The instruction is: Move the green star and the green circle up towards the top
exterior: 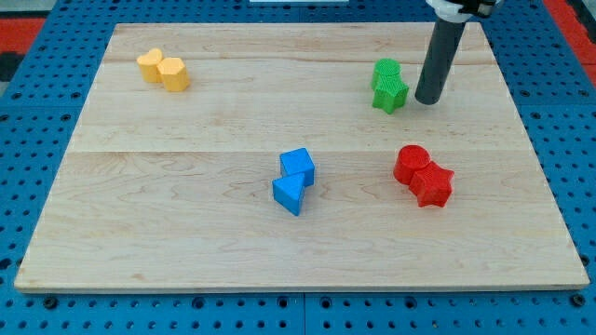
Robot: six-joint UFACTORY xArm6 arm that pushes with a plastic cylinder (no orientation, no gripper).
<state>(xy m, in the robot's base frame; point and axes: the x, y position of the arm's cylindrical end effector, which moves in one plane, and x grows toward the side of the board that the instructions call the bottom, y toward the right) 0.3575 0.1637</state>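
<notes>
The green circle (386, 71) and the green star (390, 94) stand touching each other near the view's top right, the circle above the star. My tip (428, 100) rests on the wooden board (186, 186) just to the right of the green star, a small gap apart from it. The dark rod rises from there to the view's top edge.
Two yellow blocks (164, 71) sit together at the top left. Two blue blocks (295, 180) sit together at the centre. A red circle (411, 163) and a red star (433, 185) touch at the right. Blue pegboard (37, 112) surrounds the board.
</notes>
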